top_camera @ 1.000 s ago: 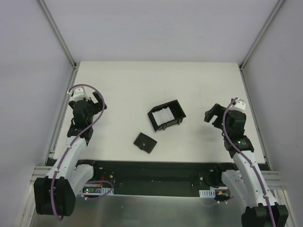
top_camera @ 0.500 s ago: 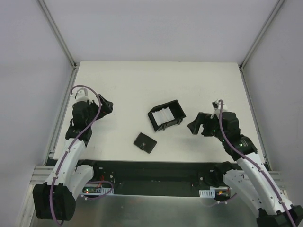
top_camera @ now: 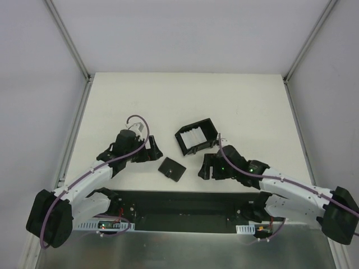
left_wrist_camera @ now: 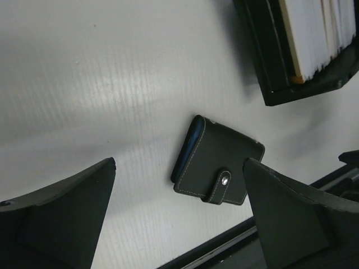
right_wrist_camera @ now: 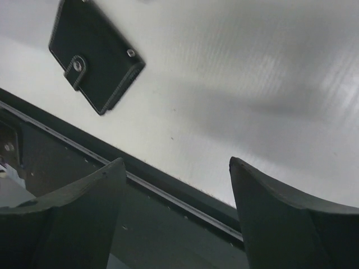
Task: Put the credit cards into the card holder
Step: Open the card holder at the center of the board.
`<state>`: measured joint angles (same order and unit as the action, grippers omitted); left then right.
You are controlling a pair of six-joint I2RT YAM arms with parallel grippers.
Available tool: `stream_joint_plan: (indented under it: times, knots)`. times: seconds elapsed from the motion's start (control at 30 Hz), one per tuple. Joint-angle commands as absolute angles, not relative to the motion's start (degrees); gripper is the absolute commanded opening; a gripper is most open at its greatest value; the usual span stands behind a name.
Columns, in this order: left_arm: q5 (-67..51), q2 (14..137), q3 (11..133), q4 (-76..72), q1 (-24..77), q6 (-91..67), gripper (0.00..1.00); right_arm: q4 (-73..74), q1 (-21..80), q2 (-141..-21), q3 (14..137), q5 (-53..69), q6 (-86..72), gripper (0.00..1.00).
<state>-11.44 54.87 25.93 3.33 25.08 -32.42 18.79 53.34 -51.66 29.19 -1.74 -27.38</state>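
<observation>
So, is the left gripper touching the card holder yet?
Apart. The top external view shows a strip of bare table between the left gripper and the closed card holder.

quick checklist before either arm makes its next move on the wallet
1. Grippers free: ok. Left gripper and right gripper both show wide-open jaws with nothing between them.
2. Wallet placement: ok. The small flat black stitched card holder lies flat on the white table, between the two grippers.
3. Holder open for cards: not ok. It is folded shut, clasp tab snapped down.
4. Cards located: ok. The thin pale whitish cards stand packed in the black walled tray.
5. Holder apart from tray: ok.
6. Card count: cannot tell.
</observation>
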Motion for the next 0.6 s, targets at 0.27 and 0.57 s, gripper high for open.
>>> stream_joint_plan:
  times: [0.27, 0.57]
  knots:
    - [-17.31, 60.65, 21.36, 0.27, 25.58, -33.66, 0.73, -3.42, 53.79, -75.4, 39.28, 6.06, -28.21, 0.71]
    - [-23.11, 61.96, 17.41, -5.88, 25.84, -37.09, 0.6, -8.26, 54.14, -84.1, 41.22, 10.46, -26.9, 0.69]
